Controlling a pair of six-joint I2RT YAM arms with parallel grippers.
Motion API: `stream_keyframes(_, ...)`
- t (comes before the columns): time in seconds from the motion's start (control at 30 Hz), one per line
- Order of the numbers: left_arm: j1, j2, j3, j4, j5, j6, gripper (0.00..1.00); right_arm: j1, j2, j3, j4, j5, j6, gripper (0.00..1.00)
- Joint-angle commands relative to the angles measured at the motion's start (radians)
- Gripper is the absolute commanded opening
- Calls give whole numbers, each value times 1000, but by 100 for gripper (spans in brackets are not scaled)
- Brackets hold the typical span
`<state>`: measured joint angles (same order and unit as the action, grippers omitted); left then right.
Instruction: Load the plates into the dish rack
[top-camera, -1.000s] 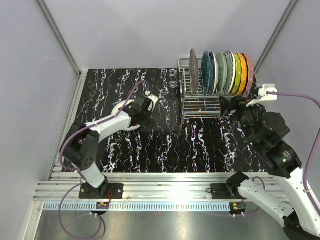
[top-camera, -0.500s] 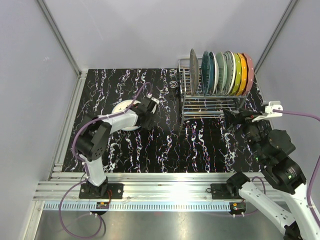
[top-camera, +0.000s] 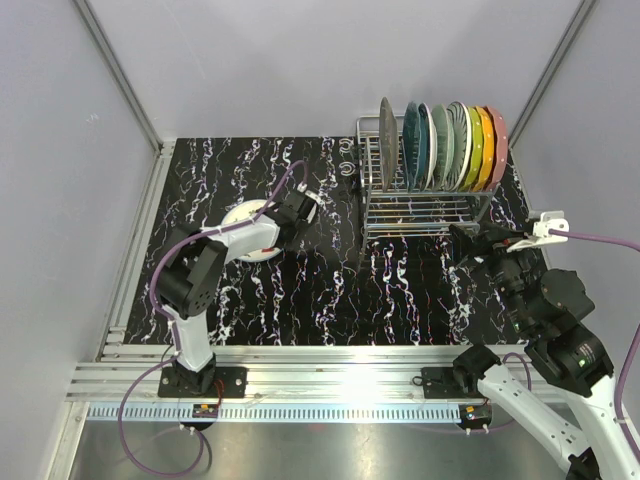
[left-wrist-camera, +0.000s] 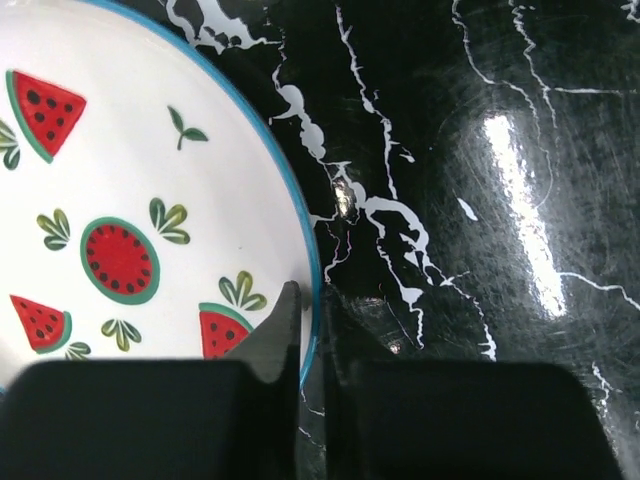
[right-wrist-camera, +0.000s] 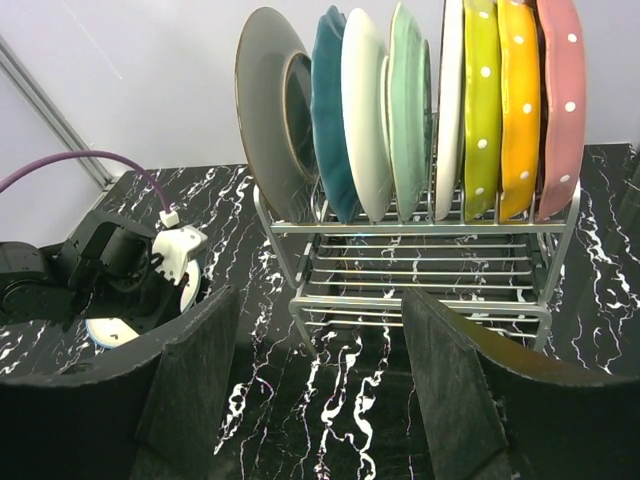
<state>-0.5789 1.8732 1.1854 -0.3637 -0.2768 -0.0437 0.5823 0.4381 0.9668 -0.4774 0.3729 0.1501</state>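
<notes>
Plates are nearly all racked; one watermelon plate (left-wrist-camera: 130, 200) lies flat on the black marbled table (left-wrist-camera: 500, 300), left of centre and well apart from the dish rack (top-camera: 420, 212), with the left gripper (left-wrist-camera: 310, 300) clenched on its near-right rim, one finger over the face and the other outside the edge. The hold is thin and right at the lip, so the likely trouble is the glazed plate slipping or pivoting out as it is tipped off the table, or scraping the tabletop if it is lifted while flat; a drop onto this hard surface could chip it. It is white with a blue rim band, red watermelon slices and small green leaf sprigs. Farther right, the right gripper (right-wrist-camera: 320, 300) hangs released and empty, facing the rack from just in front. At the far right corner the chrome wire rack holds upright, left to right, a grey plate (right-wrist-camera: 262, 90), a teal plate (right-wrist-camera: 330, 100), a cream plate (right-wrist-camera: 365, 110), a pale green plate (right-wrist-camera: 405, 100), a white plate (right-wrist-camera: 452, 100), then dotted yellow-green (right-wrist-camera: 482, 100), orange (right-wrist-camera: 518, 100) and pink (right-wrist-camera: 562, 100) plates; spare room seems to lie at its left end, where a swinging plate could knock the grey one
</notes>
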Motion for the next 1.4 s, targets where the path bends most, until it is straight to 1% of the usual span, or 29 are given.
stream_keyframes(0.0,1,-69,14,-46,51,-39,0,1,-16,-2,3,-38,-15,73)
stream_keyframes(0.07,1,-118,14,-58,74,-76,0,-1,-16,-13,6,-115,-14,71)
stream_keyframes(0.1,1,-176,13,-63,91,-88,0,-2,-12,-16,6,-168,-18,70)
stream_keyframes(0.13,1,-207,14,-63,99,-116,0,-1,-7,-28,14,-183,-23,67)
stream_keyframes(0.27,2,-360,20,-57,137,-209,0,1,33,-48,40,-258,-8,66)
stream_keyframes(0.3,2,-420,19,-50,149,-231,0,1,45,-51,54,-296,2,65)
stream_keyframes(0.5,5,-620,-24,15,139,-448,0,1,126,-89,146,-448,67,65)
stream_keyframes(0.53,7,-644,-49,47,139,-508,0,1,132,-111,186,-469,72,64)
stream_keyframes(0.57,8,-690,-64,64,139,-539,0,1,145,-120,201,-482,86,63)
stream_keyframes(0.6,13,-712,-78,80,137,-601,0,7,151,-129,213,-497,88,63)
stream_keyframes(0.67,16,-771,-111,123,136,-659,0,16,160,-145,237,-496,88,63)
stream_keyframes(0.7,17,-790,-119,137,128,-706,0,22,163,-148,244,-493,88,63)
stream_keyframes(0.8,19,-838,-138,173,110,-777,0,53,195,-137,261,-491,75,63)
stream_keyframes(0.83,19,-845,-132,177,102,-791,0,85,206,-135,275,-486,74,64)
stream_keyframes(0.93,19,-865,-125,184,74,-852,0,180,275,-123,310,-393,33,65)
stream_keyframes(0.97,19,-870,-124,189,68,-866,0,262,321,-119,322,-344,-6,67)
stream_keyframes(1.0,19,-872,-122,196,64,-899,0,308,347,-112,339,-245,-27,68)
stream_keyframes(1.07,17,-867,-118,227,73,-930,0,379,423,-91,384,-174,-57,70)
stream_keyframes(1.13,14,-853,-101,262,96,-961,0,404,471,-56,422,-155,-58,70)
stream_keyframes(1.2,10,-841,-78,259,119,-984,0,430,528,-22,448,-124,-55,72)
stream_keyframes(1.37,4,-816,-20,276,148,-1039,0,448,626,3,534,-132,-69,72)
